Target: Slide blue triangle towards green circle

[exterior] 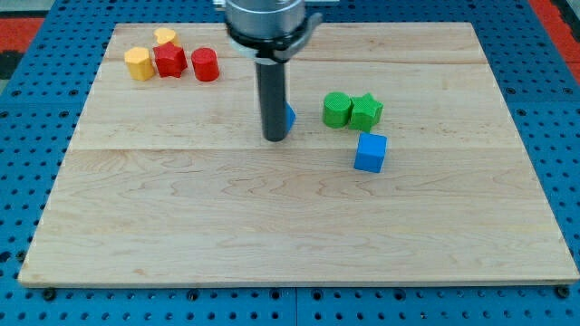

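Observation:
The blue triangle [289, 116] is almost wholly hidden behind my rod; only a small blue sliver shows at the rod's right side. My tip [275, 139] rests on the board at the triangle's left, touching or nearly touching it. The green circle [336, 110] lies to the view's right of the triangle, with a short gap of bare wood between them. A green star [366, 111] sits against the circle's right side.
A blue cube [370, 152] lies below and right of the green pair. At the view's top left sit a yellow hexagon [139, 63], a small yellow block [165, 36], a red star [169, 61] and a red circle [206, 64]. The wooden board [299, 235] is ringed by blue pegboard.

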### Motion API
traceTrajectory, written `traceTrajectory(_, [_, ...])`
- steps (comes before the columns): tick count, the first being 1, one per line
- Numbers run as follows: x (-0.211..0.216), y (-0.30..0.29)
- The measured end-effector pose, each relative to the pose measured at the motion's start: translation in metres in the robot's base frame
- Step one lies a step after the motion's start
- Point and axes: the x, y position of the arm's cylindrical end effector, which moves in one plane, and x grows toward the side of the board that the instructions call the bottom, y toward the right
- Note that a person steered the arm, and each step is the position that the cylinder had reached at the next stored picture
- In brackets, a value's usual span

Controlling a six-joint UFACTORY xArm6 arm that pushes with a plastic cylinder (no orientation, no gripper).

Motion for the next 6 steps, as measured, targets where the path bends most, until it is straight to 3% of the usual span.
traceTrajectory(2, [0.011,0.010])
traceTrajectory(3, [-0.005,-0.064])
traceTrajectory(6, [-0.008,-0.002])
